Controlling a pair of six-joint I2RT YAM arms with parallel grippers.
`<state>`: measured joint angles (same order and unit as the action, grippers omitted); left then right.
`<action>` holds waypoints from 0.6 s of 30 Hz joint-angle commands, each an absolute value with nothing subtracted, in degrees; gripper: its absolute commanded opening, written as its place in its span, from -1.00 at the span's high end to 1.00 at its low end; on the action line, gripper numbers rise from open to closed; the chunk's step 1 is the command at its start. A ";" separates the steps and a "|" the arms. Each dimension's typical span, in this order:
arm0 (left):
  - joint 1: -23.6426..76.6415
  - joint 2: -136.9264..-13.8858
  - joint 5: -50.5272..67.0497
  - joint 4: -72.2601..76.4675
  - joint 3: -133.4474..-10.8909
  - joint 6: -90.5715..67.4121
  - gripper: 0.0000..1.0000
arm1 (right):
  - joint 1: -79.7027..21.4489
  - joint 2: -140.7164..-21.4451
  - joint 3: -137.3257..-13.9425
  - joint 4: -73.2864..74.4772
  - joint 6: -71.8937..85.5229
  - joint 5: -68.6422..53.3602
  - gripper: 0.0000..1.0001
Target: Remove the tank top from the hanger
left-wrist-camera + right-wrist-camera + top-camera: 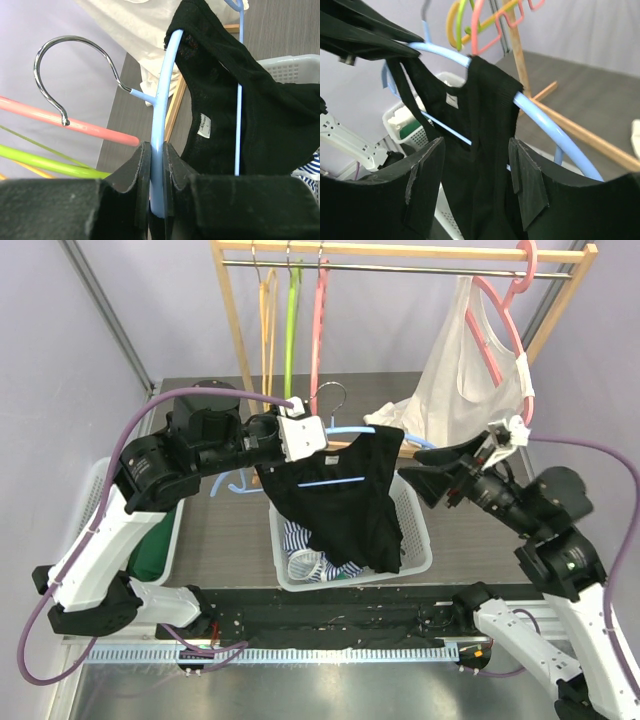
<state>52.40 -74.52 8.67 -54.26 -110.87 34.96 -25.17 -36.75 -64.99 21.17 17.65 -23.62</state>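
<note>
Your L gripper (pixel 157 150) is clamped on the light-blue hanger (pixel 159 100) just below its metal hook (pixel 75 45), prob. to hold it steady above the white basket (pixel 420 530). The black tank top (pixel 345 500) hangs on the hanger, right beyond those fingers. Your R gripper (pixel 475 170) has its jaws apart, just short of the shoulder strap (pixel 490 100). Its pads (pixel 527 175) seem clear of the fabric, prob. lined up to pinch it.

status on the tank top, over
Left tool shut on blue hanger. Right tool open by black tank top. Top still on hanger, white basket below.
</note>
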 commanded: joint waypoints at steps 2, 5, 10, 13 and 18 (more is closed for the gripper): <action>52.38 -72.60 9.58 -50.10 -113.91 34.72 1.00 | -25.40 -38.05 -61.79 10.21 24.96 -22.24 -0.23; 52.47 -72.51 9.84 -50.45 -113.91 34.72 1.00 | -25.40 -39.20 -61.52 8.97 25.40 -22.06 -0.22; 52.38 -72.25 10.19 -50.80 -113.82 34.63 1.00 | -25.40 -40.16 -60.65 7.56 26.10 -21.36 -0.18; 52.38 -72.16 10.20 -50.80 -113.73 34.63 1.00 | -25.40 -40.52 -60.03 6.07 26.80 -21.88 -0.10; 52.38 -72.42 10.81 -50.98 -114.08 34.54 1.00 | -25.40 -41.48 -59.33 4.22 27.60 -23.20 -0.05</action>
<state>52.38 -73.93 9.21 -54.28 -111.44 34.89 -25.17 -40.53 -59.92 9.54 26.30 -22.68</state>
